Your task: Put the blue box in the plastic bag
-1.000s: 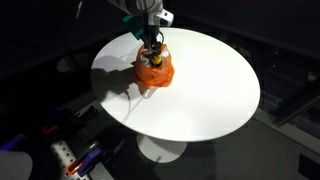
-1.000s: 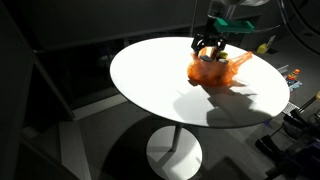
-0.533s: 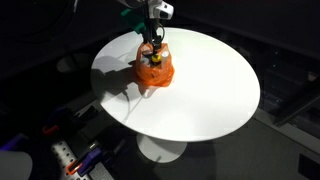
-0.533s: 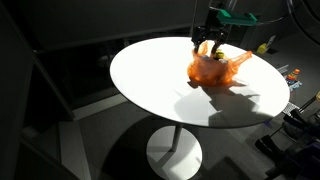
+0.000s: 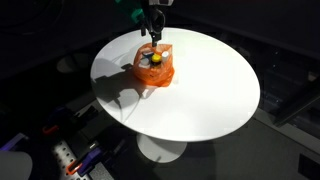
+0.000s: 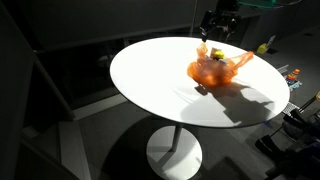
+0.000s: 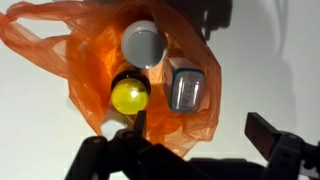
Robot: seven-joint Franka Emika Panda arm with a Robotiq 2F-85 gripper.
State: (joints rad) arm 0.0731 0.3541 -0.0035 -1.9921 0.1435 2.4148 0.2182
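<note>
The orange plastic bag (image 7: 88, 70) lies open on the white round table and shows in both exterior views (image 5: 153, 72) (image 6: 214, 71). In the wrist view the blue box (image 7: 186, 88), light blue-grey and rectangular, lies inside the bag beside a yellow round item (image 7: 129, 96) and a grey-white round cap (image 7: 143, 44). My gripper (image 7: 185, 150) is open and empty, with its jaws wide apart. It hangs above the bag and clear of it in both exterior views (image 5: 155, 28) (image 6: 218, 28).
The white round table (image 5: 210, 90) stands on a pedestal with dark surroundings. A yellow object (image 6: 265, 45) sits beyond the table's far edge. Cables and small tools (image 5: 75, 158) lie on the floor near the table's base.
My gripper has risen straight up from the bag's mouth. The blue box stays in the bag, and the yellow item inside now shows.
</note>
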